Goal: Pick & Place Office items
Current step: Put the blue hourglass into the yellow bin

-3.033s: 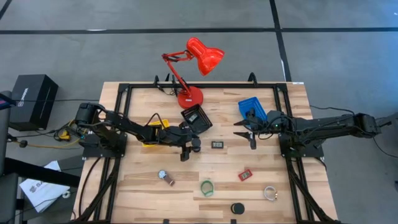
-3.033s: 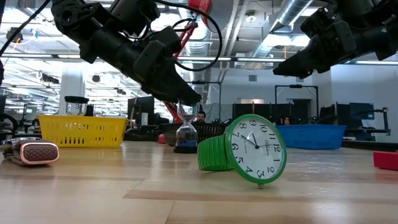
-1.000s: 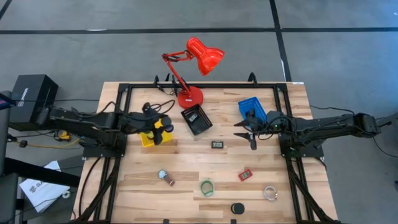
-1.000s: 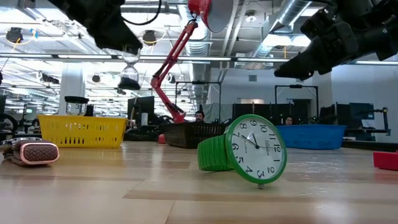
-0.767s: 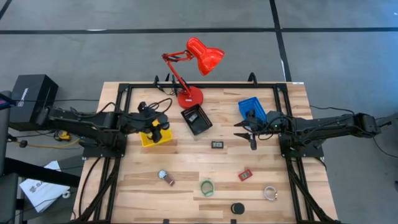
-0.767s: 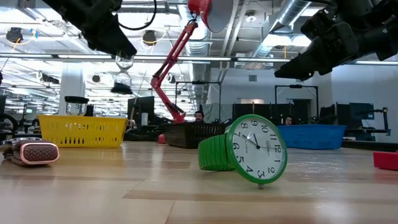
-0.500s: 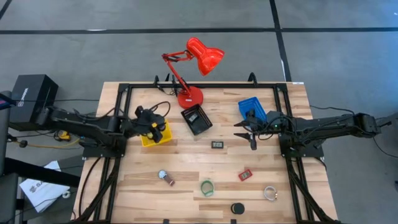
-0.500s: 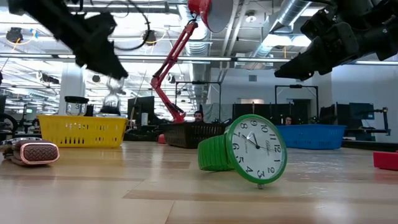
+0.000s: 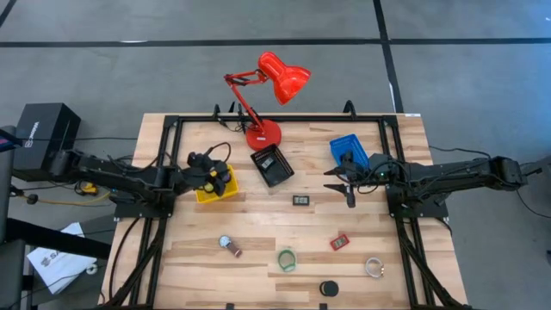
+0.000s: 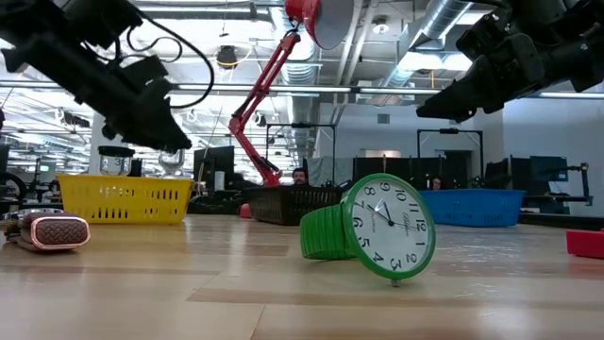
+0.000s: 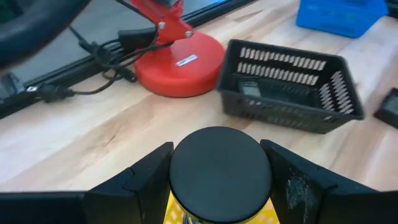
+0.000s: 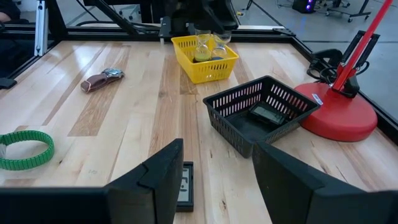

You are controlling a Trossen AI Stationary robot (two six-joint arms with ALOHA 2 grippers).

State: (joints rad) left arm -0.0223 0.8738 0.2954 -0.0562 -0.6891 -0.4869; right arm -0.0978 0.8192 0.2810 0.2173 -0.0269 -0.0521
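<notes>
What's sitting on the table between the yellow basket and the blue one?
In the high view, a black mesh tray lies between the yellow basket and the blue basket, beside the red lamp's base.

on the table (image 9: 198,232) there are 3 mesh trays: 1 yellow tray (image 9: 217,183) to the left of the red lamp's base, 1 black tray (image 9: 273,165) just in front of that base, and 1 blue tray (image 9: 349,151) to its right. there is 1 red lamp (image 9: 267,99). loose items in front of the lamp: 3 watches, namely 1 brown-strapped watch (image 9: 230,246), 1 green watch (image 9: 286,259) and 1 pale watch (image 9: 374,268); 1 small black rectangular piece (image 9: 301,200); 1 small red piece (image 9: 339,242); 1 black round puck (image 9: 329,288). 2 dark arms reach over the table.
</notes>
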